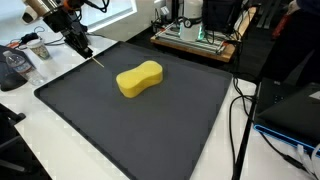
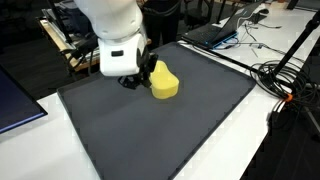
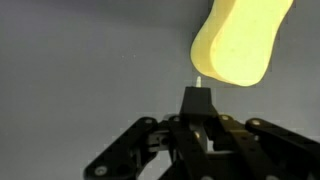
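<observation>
A yellow peanut-shaped sponge (image 1: pixel 139 79) lies on a large dark mat (image 1: pixel 120 135), toward its far side. My gripper (image 1: pixel 82 49) hangs over the mat's left part, tilted toward the sponge. Its fingers are shut on a thin pale stick (image 1: pixel 98 62) that pokes out beyond the tips. In the wrist view the closed fingertips (image 3: pixel 198 98) point at the sponge (image 3: pixel 240 40), and the stick's pale end (image 3: pixel 198 83) stands just short of the sponge's edge. In an exterior view the white wrist hides most of the gripper (image 2: pixel 131 79), which sits close beside the sponge (image 2: pixel 164 83).
A cup (image 1: pixel 39 48) and a clear bottle (image 1: pixel 12 68) stand off the mat's left corner. A metal frame on a wooden tray (image 1: pixel 195 36) sits behind the mat. Black cables (image 2: pixel 285 80) and a laptop (image 2: pixel 215 30) lie along one side.
</observation>
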You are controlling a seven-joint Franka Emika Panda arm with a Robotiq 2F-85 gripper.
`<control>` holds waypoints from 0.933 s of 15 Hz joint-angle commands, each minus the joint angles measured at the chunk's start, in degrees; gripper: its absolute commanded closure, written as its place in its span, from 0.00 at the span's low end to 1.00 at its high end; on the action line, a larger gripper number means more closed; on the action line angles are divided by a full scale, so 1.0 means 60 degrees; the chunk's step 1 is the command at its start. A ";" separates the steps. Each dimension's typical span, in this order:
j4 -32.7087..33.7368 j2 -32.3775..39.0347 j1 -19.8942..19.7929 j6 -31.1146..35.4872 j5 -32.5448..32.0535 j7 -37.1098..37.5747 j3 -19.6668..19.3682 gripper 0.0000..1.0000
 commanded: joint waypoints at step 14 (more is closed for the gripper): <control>-0.7958 -0.5248 0.0728 0.2994 0.2130 -0.0267 -0.1760 0.96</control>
